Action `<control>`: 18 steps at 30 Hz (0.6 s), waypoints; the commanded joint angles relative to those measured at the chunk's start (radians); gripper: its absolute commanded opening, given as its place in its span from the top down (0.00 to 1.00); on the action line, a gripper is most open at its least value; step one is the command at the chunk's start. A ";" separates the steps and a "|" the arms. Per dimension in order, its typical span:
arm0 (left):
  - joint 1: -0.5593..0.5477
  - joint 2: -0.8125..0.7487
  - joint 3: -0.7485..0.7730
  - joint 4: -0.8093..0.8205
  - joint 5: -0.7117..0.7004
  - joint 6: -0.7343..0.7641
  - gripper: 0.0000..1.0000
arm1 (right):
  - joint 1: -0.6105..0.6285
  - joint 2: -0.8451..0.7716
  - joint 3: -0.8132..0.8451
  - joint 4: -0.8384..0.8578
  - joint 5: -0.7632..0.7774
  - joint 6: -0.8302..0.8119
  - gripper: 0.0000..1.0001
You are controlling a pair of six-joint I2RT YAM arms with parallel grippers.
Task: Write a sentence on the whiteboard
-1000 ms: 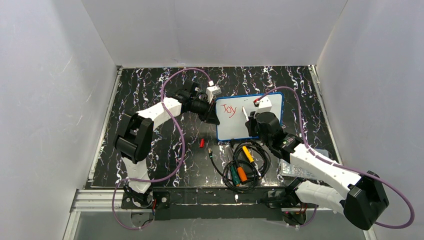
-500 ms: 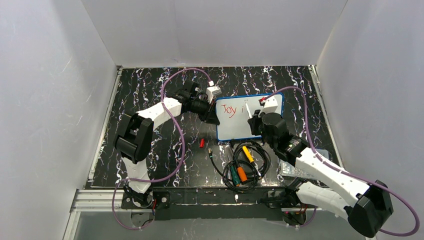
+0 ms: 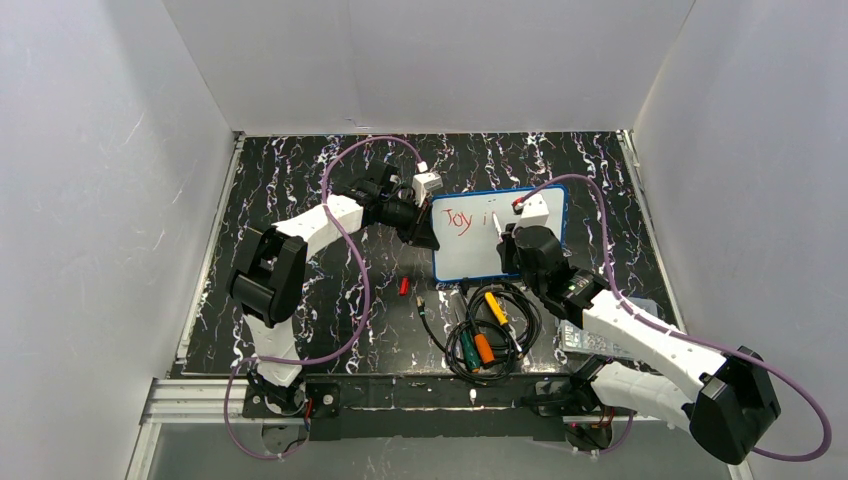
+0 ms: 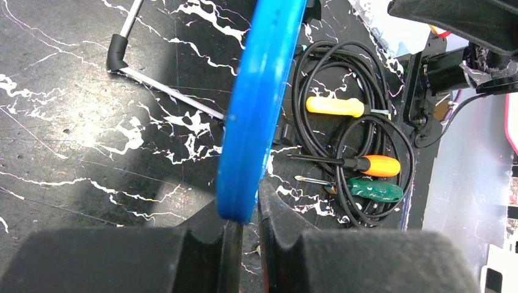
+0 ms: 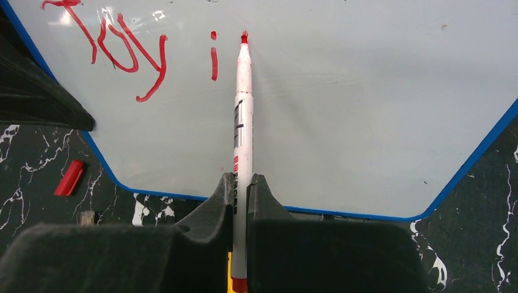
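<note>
The whiteboard point(image 3: 470, 258), white with a blue rim, stands propped at a slant on the dark marbled table. Red lettering reads "Joy" point(image 5: 122, 52), followed by an "i" point(image 5: 214, 61); this start of the sentence point(image 3: 462, 220) sits along the board's far edge. My left gripper point(image 3: 431, 230) is shut on the board's left rim point(image 4: 259, 104), which sits between its fingers point(image 4: 244, 207). My right gripper point(image 5: 242, 183) is shut on a white marker point(image 5: 243, 110). The marker's red tip stands on the board just right of the "i". In the top view this gripper point(image 3: 503, 238) hangs over the board's middle.
A red marker cap point(image 3: 404, 286) lies left of the board's near corner. Black coiled cable with yellow point(image 4: 335, 106), orange point(image 4: 379, 165) and green point(image 4: 372, 189) screwdrivers sits in front of the board. A clear plastic box point(image 3: 590, 340) lies under the right forearm. The board's stand has a thin metal leg.
The right gripper carried the marker rightward from the end of "Joy", and a red "i" has appeared on the board. The left arm has not moved.
</note>
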 commanded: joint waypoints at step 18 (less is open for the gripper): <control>-0.003 -0.045 0.024 -0.038 -0.020 0.028 1.00 | -0.003 -0.034 -0.044 0.002 -0.010 0.045 0.99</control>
